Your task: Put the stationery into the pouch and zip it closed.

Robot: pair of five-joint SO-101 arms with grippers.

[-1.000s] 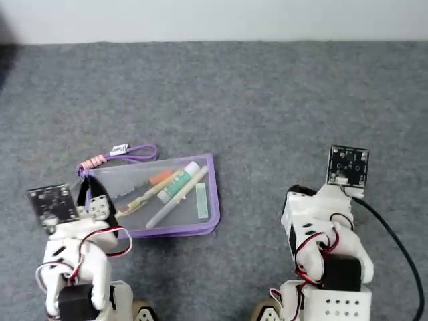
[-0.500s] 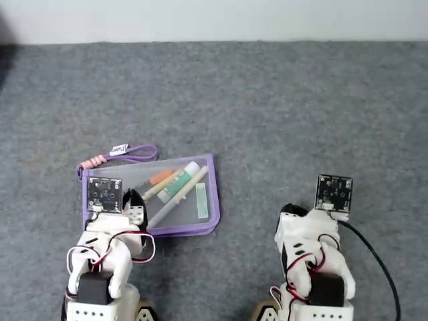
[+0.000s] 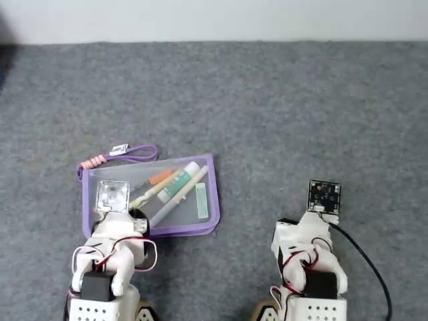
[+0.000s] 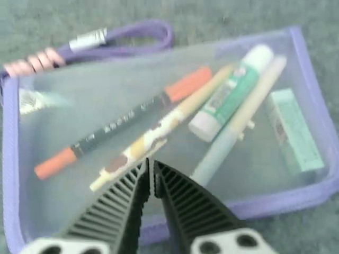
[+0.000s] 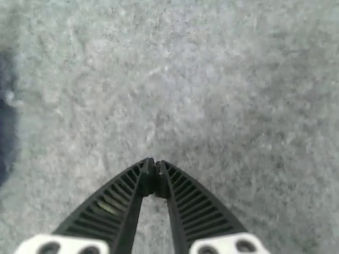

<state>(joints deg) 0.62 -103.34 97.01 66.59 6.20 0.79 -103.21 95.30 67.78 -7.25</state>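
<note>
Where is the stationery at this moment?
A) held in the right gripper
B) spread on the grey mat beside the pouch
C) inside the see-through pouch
C: the orange-capped pen, the glue stick and the green eraser all lie behind the clear wall of the pouch.

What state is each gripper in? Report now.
Left gripper: shut, holding nothing, over the pouch.
Right gripper: shut, holding nothing, over the grey mat.

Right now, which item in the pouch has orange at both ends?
The dark marker: black barrel, orange caps. The others are cream, white or green.
</note>
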